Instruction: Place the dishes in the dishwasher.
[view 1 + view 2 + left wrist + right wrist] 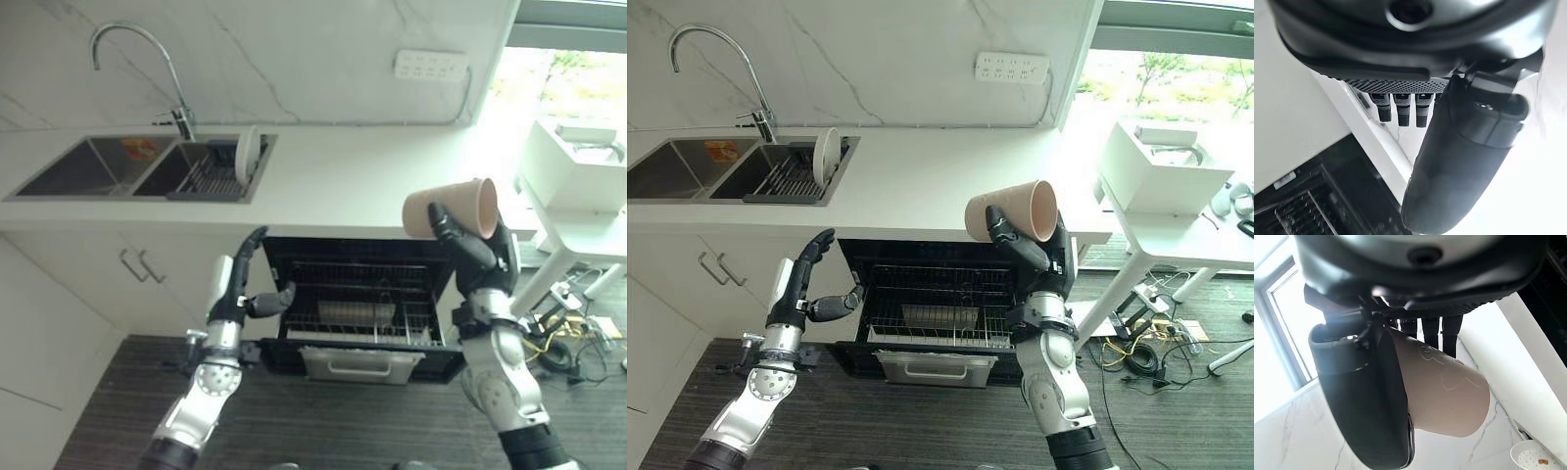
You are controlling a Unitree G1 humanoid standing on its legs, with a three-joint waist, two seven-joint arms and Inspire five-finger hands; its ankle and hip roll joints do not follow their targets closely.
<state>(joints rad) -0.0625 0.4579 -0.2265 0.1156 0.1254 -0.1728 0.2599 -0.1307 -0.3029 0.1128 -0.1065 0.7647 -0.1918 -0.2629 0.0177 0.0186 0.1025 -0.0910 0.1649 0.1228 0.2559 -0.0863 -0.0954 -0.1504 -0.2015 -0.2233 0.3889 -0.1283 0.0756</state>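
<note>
tan cup (451,209) sideways in the clenched right hand (477,257) above the open dishwasher (358,299); left hand (238,284) seemingly straight-fingered, empty

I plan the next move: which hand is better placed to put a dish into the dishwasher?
The right hand: its fingers already hold the cup above the open rack. The left hand is open and holds nothing.
</note>
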